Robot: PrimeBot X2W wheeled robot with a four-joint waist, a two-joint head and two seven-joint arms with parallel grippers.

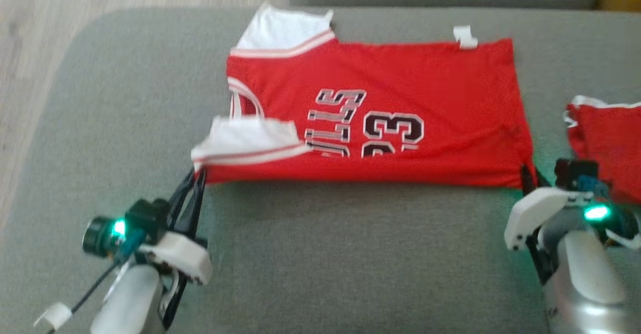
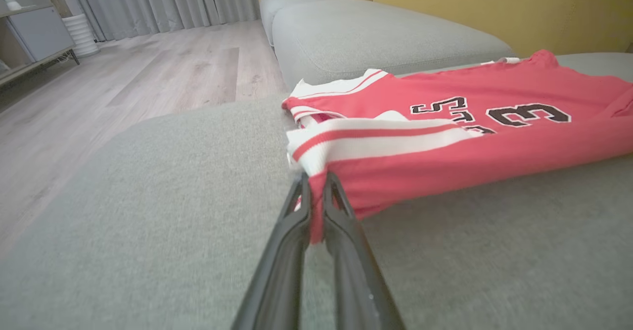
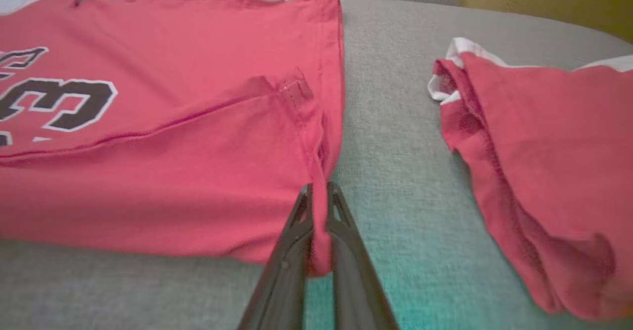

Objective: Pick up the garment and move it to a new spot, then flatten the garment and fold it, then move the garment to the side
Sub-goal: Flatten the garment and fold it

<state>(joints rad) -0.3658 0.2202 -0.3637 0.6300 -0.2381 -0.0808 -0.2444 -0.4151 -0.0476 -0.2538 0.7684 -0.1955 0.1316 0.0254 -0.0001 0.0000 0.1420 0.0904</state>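
Jersey [image 1: 380, 113] pinched at both corners
Left fingers [image 2: 289, 231], right fingers [image 3: 289, 251] clamped on it; uneven pulling could slip the mesh.

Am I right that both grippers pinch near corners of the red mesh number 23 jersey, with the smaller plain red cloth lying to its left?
Nearly: the head view shows the smaller plain red cloth lying right of the red mesh jersey, not left. The rest holds.
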